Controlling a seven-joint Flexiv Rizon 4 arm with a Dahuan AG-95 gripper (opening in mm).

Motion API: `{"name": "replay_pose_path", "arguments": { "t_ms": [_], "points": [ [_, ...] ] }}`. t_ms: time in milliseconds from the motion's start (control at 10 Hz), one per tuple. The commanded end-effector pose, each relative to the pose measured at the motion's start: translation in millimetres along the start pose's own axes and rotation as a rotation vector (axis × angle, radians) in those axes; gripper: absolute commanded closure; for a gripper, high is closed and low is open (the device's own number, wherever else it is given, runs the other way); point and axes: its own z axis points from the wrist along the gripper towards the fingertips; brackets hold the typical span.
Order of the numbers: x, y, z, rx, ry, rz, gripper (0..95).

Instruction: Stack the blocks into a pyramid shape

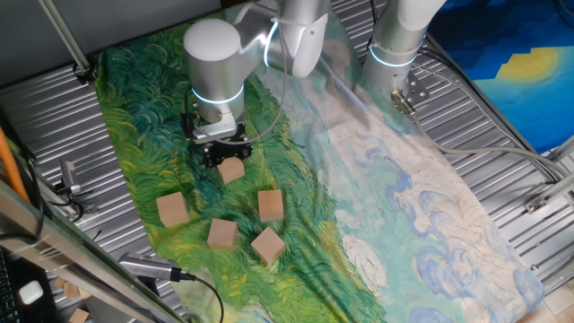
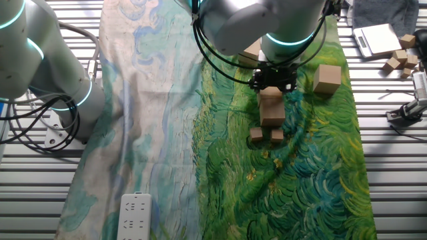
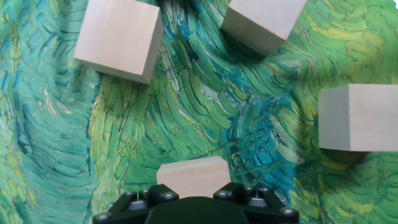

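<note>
No containers in view — the blocks lie loose on a green painted cloth over a ribbed metal table. Arm hangs roughly vertical w/ wrist pointing down at the cloth. Gripper is closed on one block; hand view shows that block pinched between the fingers, its top face tilted a bit. Can't tell if it's clear of the cloth. Four more cubes sit ahead of it, apart from each other: one at far left, one beside it, one turned corner-on, one nearer the gripper. Cubes — no long axis to speak of.
</note>
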Motion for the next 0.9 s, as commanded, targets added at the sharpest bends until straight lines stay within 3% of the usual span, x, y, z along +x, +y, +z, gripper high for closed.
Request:
{"name": "replay_pose_path", "arguments": {
  "t_ms": [100,300,400,600,700,900],
  "points": [
    [-3.4,0.1,-2.0,-0.010,-0.003,0.021,0.0],
    [-17.9,2.1,-15.5,-0.035,0.015,0.071,0.0],
    [-31.1,4.0,-23.9,-0.038,0.037,0.088,0.0],
    [-56.6,7.4,-29.4,-0.036,0.049,0.116,0.0],
    [-65.6,8.8,-29.2,-0.036,0.050,0.136,19.0],
    [-82.6,12.9,-31.2,-0.038,0.050,0.169,19.0]
  ]
}}
